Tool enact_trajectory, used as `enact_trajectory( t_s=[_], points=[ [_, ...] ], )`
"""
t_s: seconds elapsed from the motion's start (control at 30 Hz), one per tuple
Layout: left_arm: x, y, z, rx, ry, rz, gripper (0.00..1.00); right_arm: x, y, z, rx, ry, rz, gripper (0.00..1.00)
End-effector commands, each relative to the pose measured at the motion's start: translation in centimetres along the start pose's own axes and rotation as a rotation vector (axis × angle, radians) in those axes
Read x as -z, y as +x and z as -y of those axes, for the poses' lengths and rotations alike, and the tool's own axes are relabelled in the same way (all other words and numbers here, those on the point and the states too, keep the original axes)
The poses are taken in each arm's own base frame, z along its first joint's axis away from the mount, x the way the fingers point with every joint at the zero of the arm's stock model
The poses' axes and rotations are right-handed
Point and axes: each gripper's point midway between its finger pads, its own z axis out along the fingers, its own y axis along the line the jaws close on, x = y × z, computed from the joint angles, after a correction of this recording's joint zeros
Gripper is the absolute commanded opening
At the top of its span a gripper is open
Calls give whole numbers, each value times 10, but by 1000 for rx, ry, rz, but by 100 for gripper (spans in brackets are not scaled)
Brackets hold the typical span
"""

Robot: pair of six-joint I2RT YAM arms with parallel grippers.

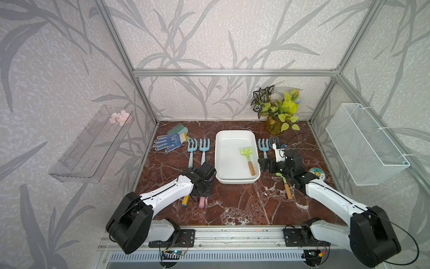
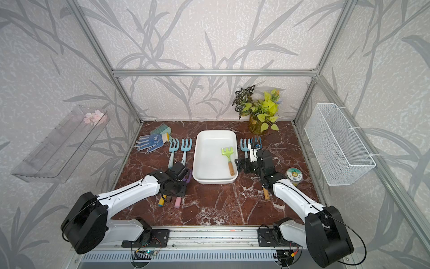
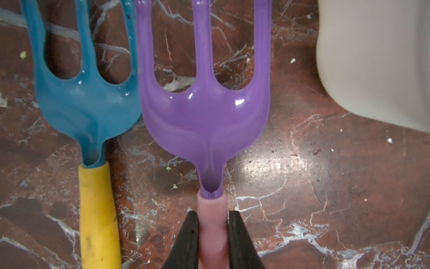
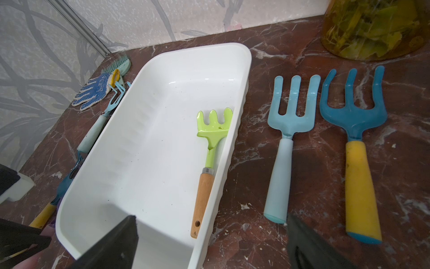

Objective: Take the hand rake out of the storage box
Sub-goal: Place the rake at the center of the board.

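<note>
We see the rake [image 4: 207, 172] seemingly touching the box's [image 4: 149, 69] 3-o'clock wall, forks [image 4: 286, 144] just outside; right gripper [image 4: 210, 217] gapes nearby, left gripper [image 3: 213, 213] clamps a purple fork [image 3: 204, 116].

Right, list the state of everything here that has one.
Glossy white rectangular storage tub: upright, holding one rake.
Lime-green hand rake with wooden handle: lying flat inside the tub, ungripped.
Left gripper: shut on the pink handle of the purple plastic three-tine fork.
Right gripper: open, empty.
</note>
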Motion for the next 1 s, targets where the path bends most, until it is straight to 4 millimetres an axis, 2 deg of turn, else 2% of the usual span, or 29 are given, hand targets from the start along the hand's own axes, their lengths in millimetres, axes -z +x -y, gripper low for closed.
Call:
enact_trajectory(
  t_s=[0.0,0.47,0.63,0.67,0.8,0.97],
  points=[
    [-4,-4,2,6,18,-2,6,1,-16,-4,9,-15,36,99],
    [-20,-2,-8,40,-21,-72,9,0,-15,-4,8,-15,32,99],
    [-21,-3,-13,51,-36,-72,13,0,-15,-5,8,-17,31,99],
    [-20,-3,-13,53,-36,-72,16,0,-16,-5,9,-17,34,99],
    [-19,-6,-11,52,-31,-66,37,-1,-16,-5,9,-16,31,99],
    [-15,-12,-9,53,-16,-36,53,1,-16,-3,6,-8,34,99]
  ],
)
